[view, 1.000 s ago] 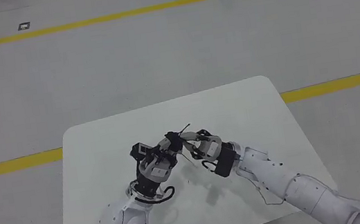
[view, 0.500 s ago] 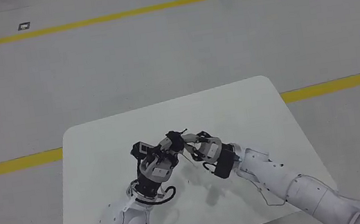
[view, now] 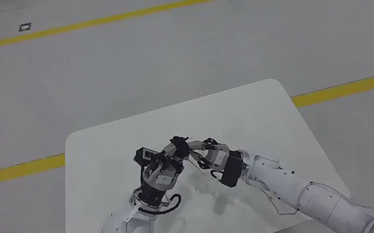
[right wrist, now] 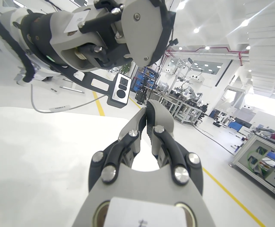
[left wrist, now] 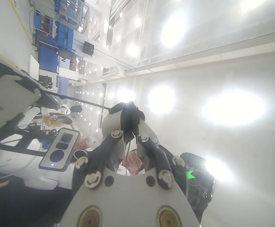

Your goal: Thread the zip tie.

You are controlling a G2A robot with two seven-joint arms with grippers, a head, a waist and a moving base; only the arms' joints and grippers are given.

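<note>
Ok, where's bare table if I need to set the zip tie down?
The table is bare along its far edge and in both far corners. Crowded at the middle near side, where the left gripper and right gripper meet, both shut on the zip tie.

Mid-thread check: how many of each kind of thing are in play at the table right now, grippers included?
Zip tie: 1, held between both grippers above the table
Grippers: 2, left gripper and right gripper, each shut on the zip tie
Table: 1
Total: 4
</note>
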